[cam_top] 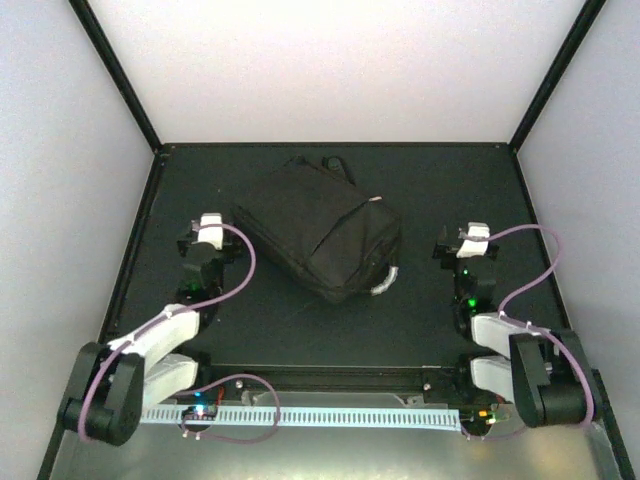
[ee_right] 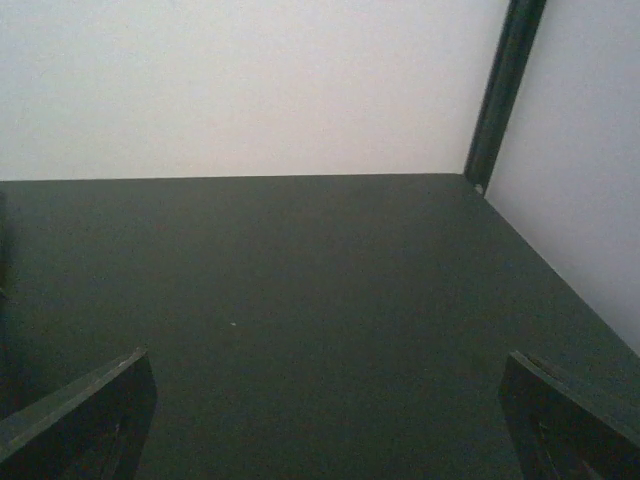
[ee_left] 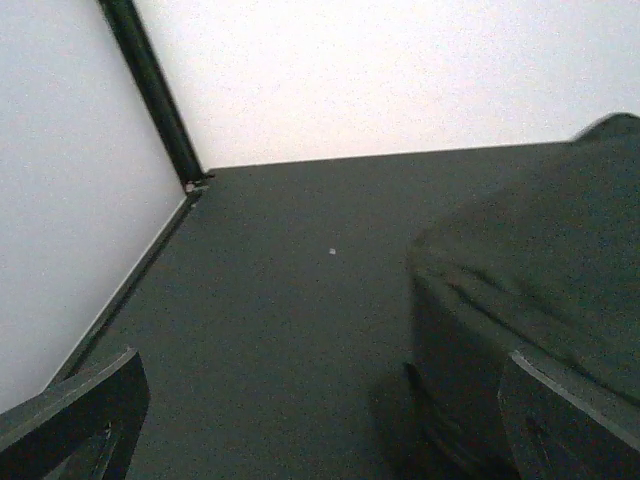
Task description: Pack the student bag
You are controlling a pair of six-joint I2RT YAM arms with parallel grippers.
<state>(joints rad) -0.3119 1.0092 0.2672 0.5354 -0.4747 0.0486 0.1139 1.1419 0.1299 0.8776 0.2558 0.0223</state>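
The bag lies in the middle of the table. My left gripper is just beside it on the left. My right gripper is on its right, a bit apart. A wall stands behind the table

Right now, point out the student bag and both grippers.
student bag (cam_top: 318, 238), top view, centre of its fabric.
left gripper (ee_left: 320, 415), left wrist view, midway between fingertips.
right gripper (ee_right: 325, 415), right wrist view, midway between fingertips.
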